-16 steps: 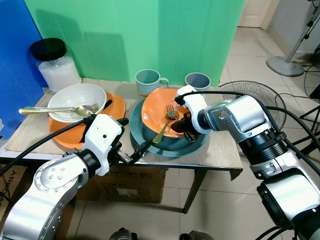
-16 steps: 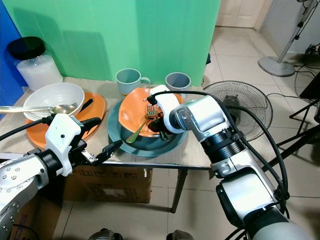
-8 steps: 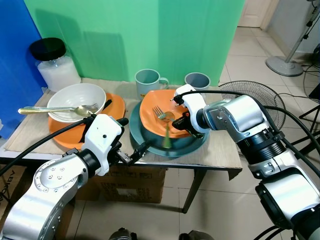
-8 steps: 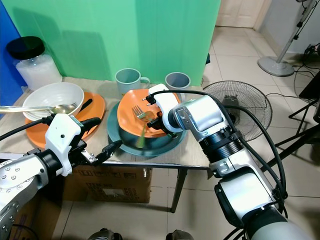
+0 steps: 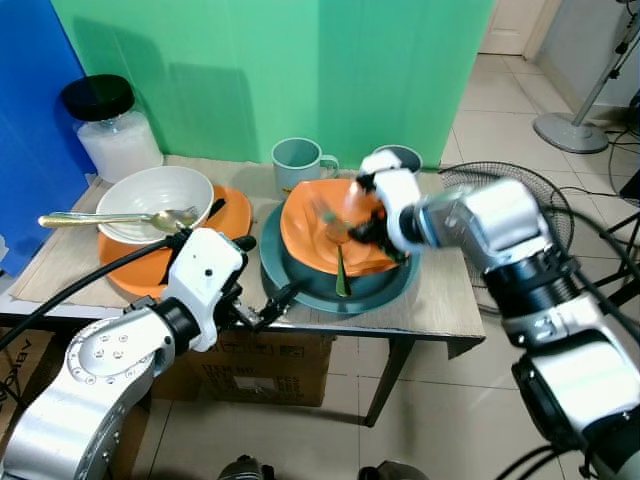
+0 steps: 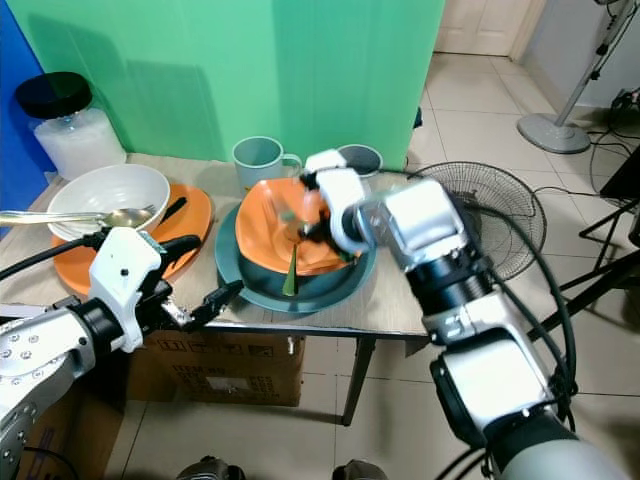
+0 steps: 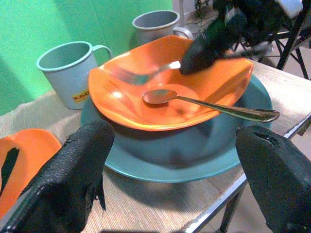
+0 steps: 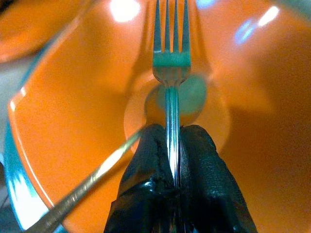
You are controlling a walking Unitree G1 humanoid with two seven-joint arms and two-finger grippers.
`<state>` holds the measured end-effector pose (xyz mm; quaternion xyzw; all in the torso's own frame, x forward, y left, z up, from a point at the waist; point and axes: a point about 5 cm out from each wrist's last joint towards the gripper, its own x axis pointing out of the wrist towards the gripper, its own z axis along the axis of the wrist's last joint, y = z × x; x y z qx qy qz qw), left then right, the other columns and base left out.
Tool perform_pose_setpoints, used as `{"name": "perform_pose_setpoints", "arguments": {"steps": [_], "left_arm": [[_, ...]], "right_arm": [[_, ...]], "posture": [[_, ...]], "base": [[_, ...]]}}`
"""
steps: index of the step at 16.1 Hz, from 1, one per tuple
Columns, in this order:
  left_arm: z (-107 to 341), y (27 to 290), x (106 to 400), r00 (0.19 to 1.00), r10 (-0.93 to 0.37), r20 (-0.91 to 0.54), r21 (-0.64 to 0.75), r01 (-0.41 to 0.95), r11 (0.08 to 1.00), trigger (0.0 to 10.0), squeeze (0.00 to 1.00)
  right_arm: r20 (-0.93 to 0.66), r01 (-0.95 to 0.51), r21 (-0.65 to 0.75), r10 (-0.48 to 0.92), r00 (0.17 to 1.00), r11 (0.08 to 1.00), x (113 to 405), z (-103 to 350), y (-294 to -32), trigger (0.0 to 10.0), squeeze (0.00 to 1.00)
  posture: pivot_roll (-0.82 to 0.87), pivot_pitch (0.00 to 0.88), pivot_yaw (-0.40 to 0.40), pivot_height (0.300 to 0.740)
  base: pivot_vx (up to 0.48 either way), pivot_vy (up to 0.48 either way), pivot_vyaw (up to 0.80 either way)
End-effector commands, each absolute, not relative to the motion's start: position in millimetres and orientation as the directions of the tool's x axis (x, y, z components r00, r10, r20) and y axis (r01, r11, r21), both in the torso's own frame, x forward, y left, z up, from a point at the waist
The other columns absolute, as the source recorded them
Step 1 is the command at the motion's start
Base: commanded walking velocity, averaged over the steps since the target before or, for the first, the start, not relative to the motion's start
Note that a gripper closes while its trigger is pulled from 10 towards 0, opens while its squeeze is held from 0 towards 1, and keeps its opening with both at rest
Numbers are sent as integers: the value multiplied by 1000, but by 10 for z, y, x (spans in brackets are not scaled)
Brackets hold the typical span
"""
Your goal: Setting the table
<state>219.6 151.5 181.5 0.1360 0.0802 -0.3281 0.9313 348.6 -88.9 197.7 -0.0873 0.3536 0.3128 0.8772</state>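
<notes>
An orange dish [image 5: 305,235] sits on a teal plate [image 5: 385,290] in the middle of the table. My right gripper [image 5: 358,226] hovers over the dish, shut on a fork [image 8: 171,68] by its handle, tines pointing at the dish's back left rim. A spoon [image 5: 340,268] lies in the dish, its handle [image 7: 233,112] reaching out over the teal rim toward the table's front edge. My left gripper [image 5: 265,270] is open, low at the front edge, facing the plates with nothing between its fingers [image 7: 80,179].
At the left, a white bowl [image 5: 150,195] with a gold spoon and fork stands on an orange plate [image 5: 232,212]. Two grey mugs [image 5: 298,160] stand behind the dish, a lidded jar [image 5: 110,125] at the back left. A floor fan [image 5: 500,178] stands to the right.
My right arm moved only a little with the fork. The spoon dropped into the dish, its handle now pointing forward. The left arm stayed put.
</notes>
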Motion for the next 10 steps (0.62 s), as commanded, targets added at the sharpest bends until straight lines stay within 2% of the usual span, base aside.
{"name": "perform_pose_setpoints", "arguments": {"steps": [1, 2, 5, 6, 9, 10], "left_arm": [[1864, 1510, 2189, 773, -593, -225, 218, 633, 743, 10000, 0], [1871, 1508, 2188, 776, -591, -220, 216, 629, 747, 10000, 0], [1918, 1513, 2186, 809, -562, -174, 201, 588, 784, 10000, 0], [1936, 1500, 2203, 839, -524, -146, 207, 543, 813, 10000, 0], [1979, 1434, 2225, 883, -462, -81, 188, 468, 863, 10000, 0], [2001, 1416, 2232, 899, -434, -54, 184, 437, 881, 10000, 0]], "right_arm": [[-635, -611, 78, 512, 579, 788, 3499, 2118, -900, 0, 0], [-608, -614, 96, 534, 587, 784, 3495, 2174, -921, 0, 0], [-400, -644, 189, 657, 639, 741, 3426, 2374, -1031, 0, 0], [-243, -671, 217, 705, 666, 709, 3305, 2439, -1151, 0, 0], [-155, -651, 287, 704, 693, 703, 3064, 2335, -1353, 0, 0], [-108, -651, 273, 695, 711, 708, 2998, 2331, -1395, 784, 0]], "posture": [[-49, 54, 12, 740], [-46, 54, 10, 740], [-39, 57, 13, 740], [-41, 57, 24, 740], [-52, 57, 52, 740], [-56, 58, 58, 740]], "base": [[0, 0, 0], [0, 0, 0], [0, 0, 0], [0, 0, 0], [0, 0, 0], [0, 0, 0]]}}
